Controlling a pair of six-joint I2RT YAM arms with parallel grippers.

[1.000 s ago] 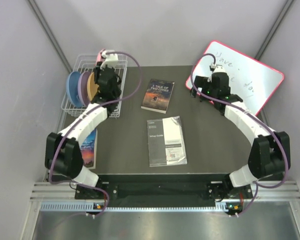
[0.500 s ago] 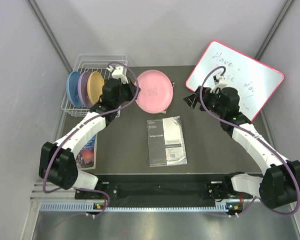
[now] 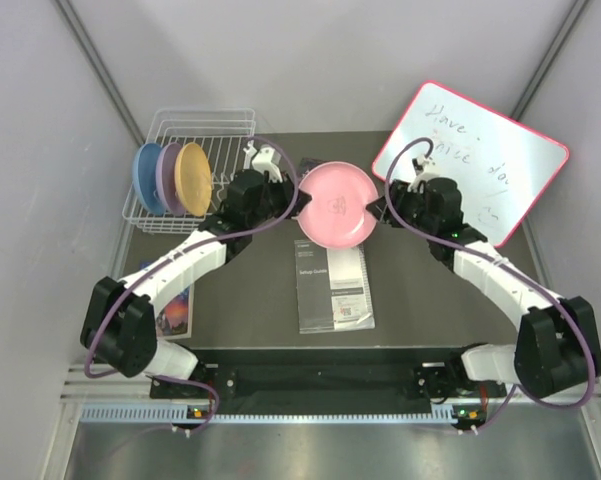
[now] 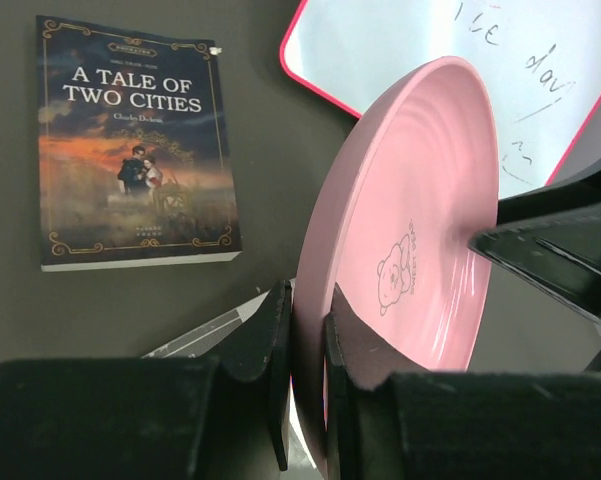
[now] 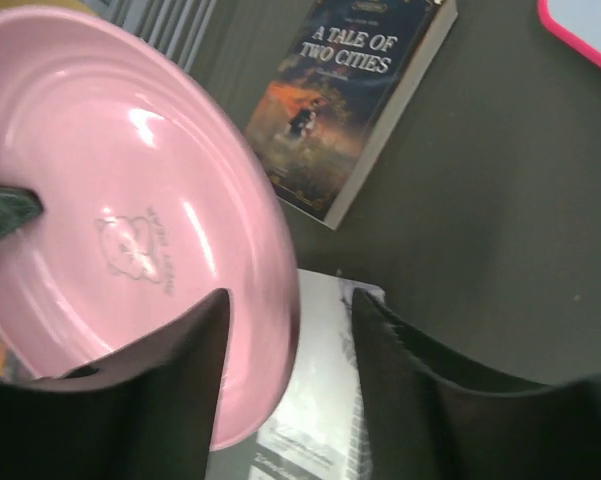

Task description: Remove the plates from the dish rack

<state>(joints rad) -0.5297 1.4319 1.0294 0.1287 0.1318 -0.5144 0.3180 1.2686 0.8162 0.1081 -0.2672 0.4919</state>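
- Left gripper [image 4: 308, 312] — jaws clamped on the left rim of the pink plate [image 3: 337, 205], which is held tilted above the table, outside the dish rack [image 3: 205, 122].
- Right gripper [image 5: 292, 335] — jaws apart, straddling the opposite rim; contact cannot be confirmed.
- Blue plate [image 3: 140, 178], lavender plate [image 3: 164, 178] and orange-tan plate [image 3: 193, 178] stand on edge in the rack.

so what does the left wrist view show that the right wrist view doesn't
Only the left wrist view: the left gripper pinching the rim of the pink plate, and handwriting on the whiteboard. Both: the right gripper open, one finger on each side of the plate's rim, and a white booklet beneath. Also in both: the plate's bear emblem and the book, A Tale of Two Cities.
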